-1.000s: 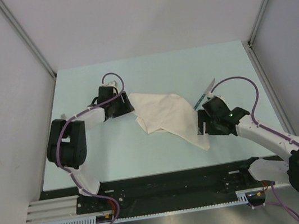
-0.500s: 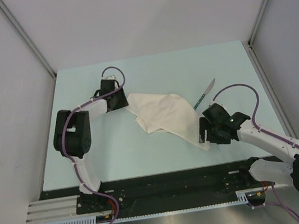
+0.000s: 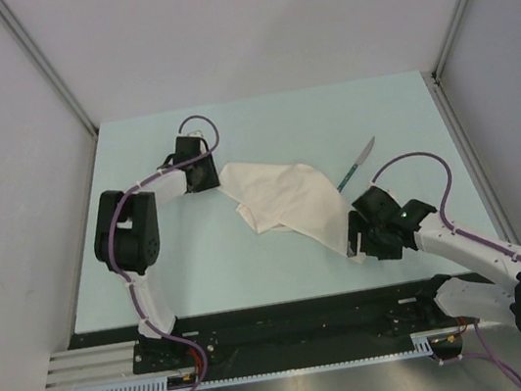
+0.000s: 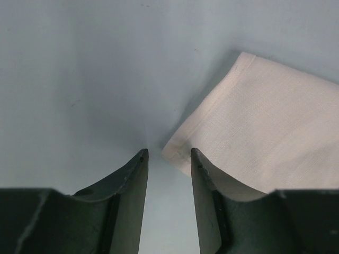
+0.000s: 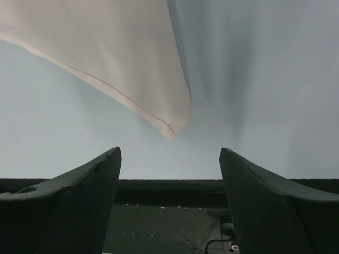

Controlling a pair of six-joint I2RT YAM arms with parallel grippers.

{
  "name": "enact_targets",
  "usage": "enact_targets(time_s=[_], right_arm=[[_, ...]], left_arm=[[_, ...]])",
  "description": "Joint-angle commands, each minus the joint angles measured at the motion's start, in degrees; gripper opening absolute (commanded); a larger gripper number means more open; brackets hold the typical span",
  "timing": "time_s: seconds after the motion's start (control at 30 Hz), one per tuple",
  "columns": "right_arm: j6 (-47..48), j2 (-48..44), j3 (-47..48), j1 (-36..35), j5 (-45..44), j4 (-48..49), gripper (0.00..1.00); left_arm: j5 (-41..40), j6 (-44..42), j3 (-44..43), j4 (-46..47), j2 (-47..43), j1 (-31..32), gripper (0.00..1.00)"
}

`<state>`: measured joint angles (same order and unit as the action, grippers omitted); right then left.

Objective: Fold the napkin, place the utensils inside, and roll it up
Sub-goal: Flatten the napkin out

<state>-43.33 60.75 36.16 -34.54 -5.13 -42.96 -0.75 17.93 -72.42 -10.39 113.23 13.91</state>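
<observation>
Right at the start of this one, I reckon: the napkin (image 3: 281, 200) isn't folded yet. It's lying bunched in a slanted strip across the middle of the table (image 3: 183, 267), and I've got a pincer parked at each end of it.

My left pincer (image 4: 168, 153) is at the far left corner. Its fingers are only a narrow slot apart with the napkin's hemmed corner in the mouth of the slot. The cloth lies right by the right-hand finger, and from the wrist view I honestly can't say if it's touching.

My right pincer (image 5: 169, 151) is at the near right corner, spread wide and empty. The pointed corner sits just in front of the gap.

The knife (image 3: 356, 164) is on bare table just beside the napkin's right edge, not touching it, teal handle toward the cloth.

Next up, I think the right side has to nudge forward until its corner is actually between the fingers. Then pinch and pull the two ends apart to flatten the thing out. The knife can wait.
</observation>
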Motion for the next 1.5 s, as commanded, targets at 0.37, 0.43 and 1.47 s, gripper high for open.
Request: enact_targets(time_s=[0.37, 0.43, 1.47], right_arm=[[-2.64, 5.07, -1.54, -1.14, -1.99, 1.03, 0.68], [-2.37, 6.56, -1.27, -0.96, -2.26, 2.43, 0.65], [2.99, 9.21, -1.27, 5.8, -1.38, 4.29, 0.0]], left_arm=[[2.86, -4.22, -6.94, -7.36, 3.75, 0.76, 0.29], [2.95, -4.66, -7.12, -7.89, 4.02, 0.85, 0.23], [5.05, 0.86, 7.11, -0.78, -7.93, 1.03, 0.21]])
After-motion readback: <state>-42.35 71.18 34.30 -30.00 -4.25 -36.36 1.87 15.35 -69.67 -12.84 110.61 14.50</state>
